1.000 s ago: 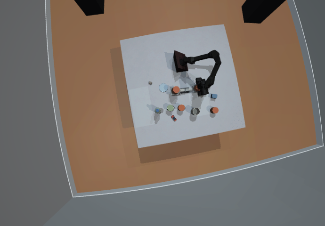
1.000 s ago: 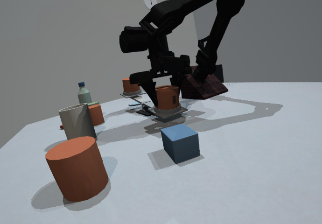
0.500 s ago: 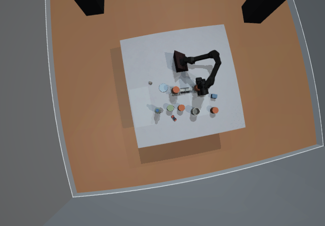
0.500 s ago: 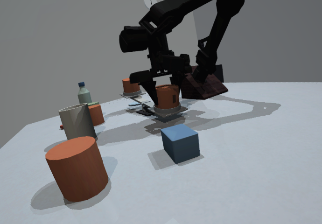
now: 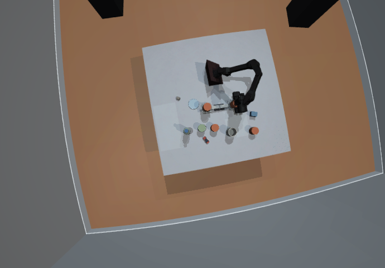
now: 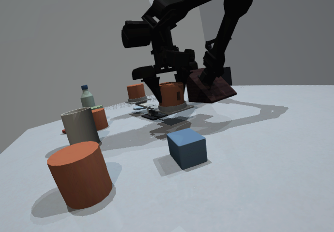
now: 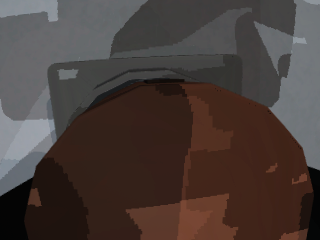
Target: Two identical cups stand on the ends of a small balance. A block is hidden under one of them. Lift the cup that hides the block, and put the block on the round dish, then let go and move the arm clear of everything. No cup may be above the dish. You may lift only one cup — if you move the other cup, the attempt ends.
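Note:
My gripper is shut on an orange cup, with a finger on each side. The cup's lower edge is at the grey ring of the near pan; I see no clear gap beneath it. The other orange cup stands on the far end of the balance, beside the dish. The beam slopes a little, far end lower. The pale blue round dish has nothing visible on it. The block is not visible.
A blue cube and an orange cylinder lie nearer the camera than the held cup. A grey open cup, another orange cylinder, a green cylinder and a bottle stand in front.

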You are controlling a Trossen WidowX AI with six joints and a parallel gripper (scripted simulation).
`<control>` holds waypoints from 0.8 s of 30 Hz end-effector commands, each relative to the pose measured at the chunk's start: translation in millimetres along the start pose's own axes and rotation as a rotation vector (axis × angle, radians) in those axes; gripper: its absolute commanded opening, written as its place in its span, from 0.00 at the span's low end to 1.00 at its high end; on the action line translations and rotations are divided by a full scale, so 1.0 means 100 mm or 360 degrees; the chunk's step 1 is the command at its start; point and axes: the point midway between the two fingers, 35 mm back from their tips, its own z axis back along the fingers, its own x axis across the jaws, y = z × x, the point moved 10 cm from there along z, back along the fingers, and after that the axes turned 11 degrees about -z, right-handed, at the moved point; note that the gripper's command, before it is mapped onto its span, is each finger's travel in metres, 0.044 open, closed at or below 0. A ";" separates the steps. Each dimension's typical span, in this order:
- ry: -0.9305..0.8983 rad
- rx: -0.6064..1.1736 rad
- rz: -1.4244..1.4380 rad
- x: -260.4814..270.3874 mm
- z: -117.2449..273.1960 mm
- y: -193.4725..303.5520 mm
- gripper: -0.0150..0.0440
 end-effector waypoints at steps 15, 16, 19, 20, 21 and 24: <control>0.0027 0.0007 0.0004 -0.04 0.27 0.00 0.25; 0.0028 0.0007 0.0003 -0.04 0.28 0.00 0.25; 0.0029 0.0008 0.0003 -0.04 0.32 0.00 0.25; 0.0030 0.0008 0.0002 -0.04 0.33 0.00 0.25; 0.0030 0.0008 0.0002 -0.04 0.34 0.00 0.25; 0.0032 0.0008 0.0001 -0.04 0.38 0.00 0.25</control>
